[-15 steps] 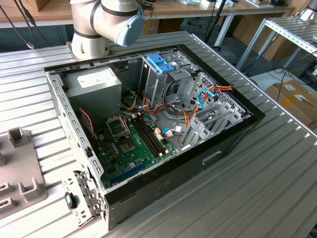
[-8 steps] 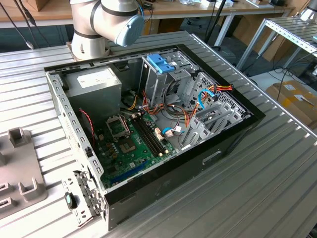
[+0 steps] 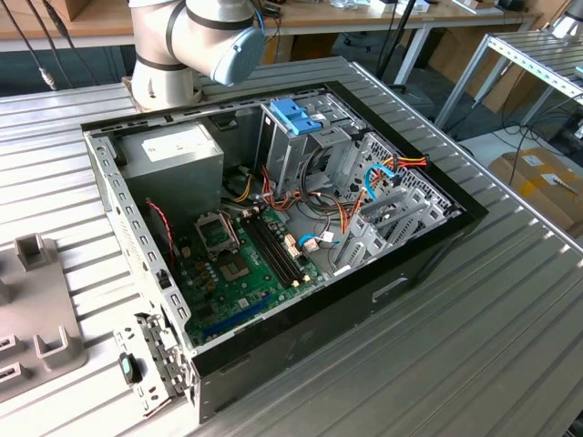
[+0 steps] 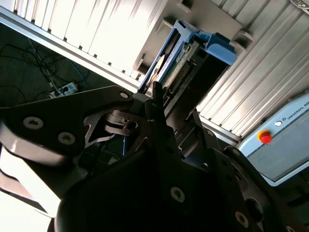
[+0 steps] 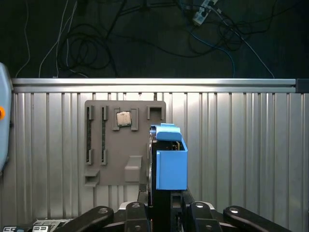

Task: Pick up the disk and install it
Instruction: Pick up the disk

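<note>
In both wrist views I see the disk (image 5: 153, 159) edge-on, a thin silver-grey slab in a light-blue plastic carrier (image 5: 171, 157). My gripper (image 5: 161, 205) is shut on its near end, and the disk sticks out from the black fingers (image 5: 145, 203) over the grey parts tray (image 5: 111, 159). In the second wrist view the disk (image 4: 176, 60) with its blue carrier (image 4: 217, 46) runs out from the gripper (image 4: 157, 96) toward that tray (image 4: 212, 19). In the exterior view the open computer case (image 3: 414, 259) lies on the ribbed metal table, with the arm's base (image 3: 182, 45) behind it.
Inside the case sit a metal drive cage with a blue latch (image 3: 296, 116), a grey power supply (image 3: 173, 155), a motherboard (image 3: 241, 264) and loose cables (image 3: 364, 187). The tray holds a small chip (image 5: 124, 118). A box with a red button (image 4: 264, 137) lies beside the table.
</note>
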{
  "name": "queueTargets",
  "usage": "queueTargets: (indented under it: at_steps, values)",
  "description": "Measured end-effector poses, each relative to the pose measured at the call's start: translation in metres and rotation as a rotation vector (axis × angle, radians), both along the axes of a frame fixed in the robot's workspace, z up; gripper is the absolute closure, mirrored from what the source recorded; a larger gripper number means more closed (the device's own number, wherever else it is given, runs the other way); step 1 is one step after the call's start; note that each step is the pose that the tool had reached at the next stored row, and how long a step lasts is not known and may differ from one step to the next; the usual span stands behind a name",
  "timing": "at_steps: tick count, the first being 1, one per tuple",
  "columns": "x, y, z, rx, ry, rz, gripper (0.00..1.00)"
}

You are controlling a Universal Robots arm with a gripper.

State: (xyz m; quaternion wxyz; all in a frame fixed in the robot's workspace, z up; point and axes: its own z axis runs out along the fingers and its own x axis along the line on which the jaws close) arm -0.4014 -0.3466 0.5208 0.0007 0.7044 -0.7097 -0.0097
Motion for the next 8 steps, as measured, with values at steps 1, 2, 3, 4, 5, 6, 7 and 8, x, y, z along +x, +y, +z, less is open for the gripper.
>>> queueTargets:
  at_steps: [1,2,3,4,5,6,7,8]
  values:
    - [0.0,0.0,0.0,0.0,-0.0001,0.0,0.65]
    - [0.0,0.0,0.0,0.0,0.0,0.0,0.65]
    - [0.0,0.0,0.0001,0.0,0.0001,0.0,0.65]
    - [0.0,0.0,0.0001,0.0,0.0,0.0,0.65]
    - [0.0,0.0,0.0001,0.0,0.0001,0.0,0.65]
    - [0.0,0.0,0.0001,0.0,0.0001,0.0,0.65]
    - [0.0,0.0,0.0001,0.0,0.0,0.0,0.65]
    - [0.0003,0.0,0.0001,0.0,0.0,0.0,0.65]
